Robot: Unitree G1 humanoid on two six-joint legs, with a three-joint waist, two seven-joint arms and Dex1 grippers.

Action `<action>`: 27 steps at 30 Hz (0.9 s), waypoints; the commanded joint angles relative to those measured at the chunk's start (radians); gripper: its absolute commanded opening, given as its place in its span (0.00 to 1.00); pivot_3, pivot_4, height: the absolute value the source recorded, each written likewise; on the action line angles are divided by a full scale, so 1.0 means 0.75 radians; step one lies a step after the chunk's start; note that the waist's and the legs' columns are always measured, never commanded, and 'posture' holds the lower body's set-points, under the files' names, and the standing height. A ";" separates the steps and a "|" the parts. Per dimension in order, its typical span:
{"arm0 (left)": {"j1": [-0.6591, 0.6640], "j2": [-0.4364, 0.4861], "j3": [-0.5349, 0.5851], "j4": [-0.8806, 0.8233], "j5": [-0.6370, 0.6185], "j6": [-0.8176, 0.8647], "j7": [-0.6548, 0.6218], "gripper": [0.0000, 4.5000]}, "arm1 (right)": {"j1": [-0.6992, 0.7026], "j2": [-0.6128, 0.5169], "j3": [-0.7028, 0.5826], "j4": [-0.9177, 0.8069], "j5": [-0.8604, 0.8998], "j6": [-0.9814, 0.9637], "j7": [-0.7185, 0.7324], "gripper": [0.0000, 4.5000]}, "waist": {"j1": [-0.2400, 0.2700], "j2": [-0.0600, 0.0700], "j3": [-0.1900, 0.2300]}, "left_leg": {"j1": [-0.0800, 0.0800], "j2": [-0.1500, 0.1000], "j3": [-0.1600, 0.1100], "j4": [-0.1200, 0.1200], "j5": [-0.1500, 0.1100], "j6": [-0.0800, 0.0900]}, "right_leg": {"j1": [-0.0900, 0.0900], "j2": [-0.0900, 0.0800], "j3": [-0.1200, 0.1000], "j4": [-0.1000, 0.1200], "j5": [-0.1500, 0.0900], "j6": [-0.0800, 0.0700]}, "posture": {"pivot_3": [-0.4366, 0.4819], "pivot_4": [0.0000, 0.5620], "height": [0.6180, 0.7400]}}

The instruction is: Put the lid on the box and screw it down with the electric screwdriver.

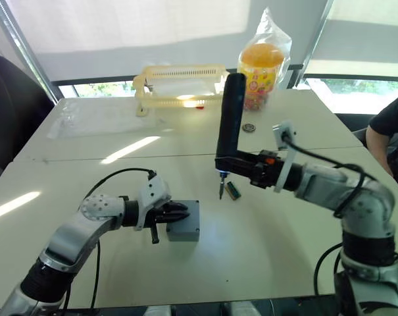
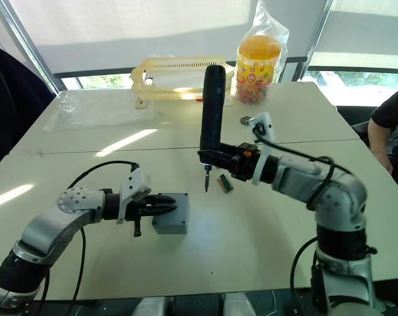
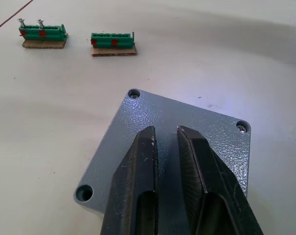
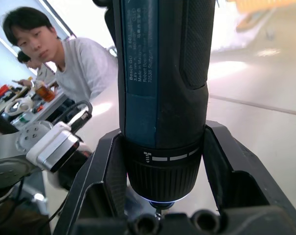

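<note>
Table (image 1: 264,243): pale top, two sections joined by a seam across the middle.

Box (image 1: 184,229): grey, near centre-left of the table, with the lid (image 3: 187,122) seated on top. Three corner holes of the lid show in the left wrist view; two hold screw heads, one looks empty.

Left gripper (image 1: 180,212): lying across the lid, fingers (image 3: 138,176) nearly together with a narrow slit between them, holding nothing, tips resting on or just above the lid surface.

Screwdriver (image 1: 229,125): upright, bit pointing down, tip light on, just right of and beyond the box. Bit tip hangs above the table, apart from the lid.

Right gripper (image 4: 160,171): clamped on the screwdriver's lower collar, one finger on each side.

Green part (image 1: 233,191): small, on the table just right of the bit.

Two green terminal blocks (image 3: 113,41): on cardboard pieces, seen beyond the box in the left wrist view.

Basket (image 1: 179,85): yellow, slotted, far centre.

Jar (image 1: 261,69): orange-lidded, in a clear bag, right of the basket.

Person (image 4: 64,58): in a light top, seen in the right wrist view.
</note>
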 commanded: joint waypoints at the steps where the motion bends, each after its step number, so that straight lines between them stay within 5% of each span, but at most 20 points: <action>1: -0.004 0.039 0.132 -0.102 -0.111 0.106 0.021 0.15 | -0.104 -0.171 -0.057 0.179 0.127 0.293 -0.009 0.40 | 0.001 -0.001 0.001 | -0.004 0.000 0.000 0.001 0.000 0.000 | -0.003 0.000 0.000 0.000 0.000 0.000 | 0.48 0.27 1.00; 11: 0.233 0.238 0.378 -0.391 -0.299 0.292 0.036 0.15 | -0.073 -0.459 0.249 0.477 0.086 0.459 0.012 0.40 | -0.004 -0.002 0.005 | -0.019 0.000 0.001 0.002 -0.002 0.004 | -0.020 0.001 0.000 0.001 0.006 0.010 | 0.48 0.27 1.00; 19: 0.467 0.328 0.468 -0.458 -0.297 0.275 0.039 0.15 | -0.120 -0.459 0.418 0.637 -0.185 0.449 0.105 0.40 | -0.003 0.000 0.007 | -0.019 0.000 0.003 0.005 -0.002 0.004 | -0.020 0.001 0.002 0.000 0.004 0.003 | 0.48 0.27 1.00; 27: 0.518 0.302 0.462 -0.471 -0.296 0.250 0.126 0.15 | -0.185 -0.440 0.523 0.696 -0.420 0.415 0.252 0.40 | 0.000 -0.001 0.007 | -0.018 0.000 0.004 0.008 -0.001 0.003 | -0.019 0.001 0.002 0.000 0.006 0.001 | 0.48 0.27 1.00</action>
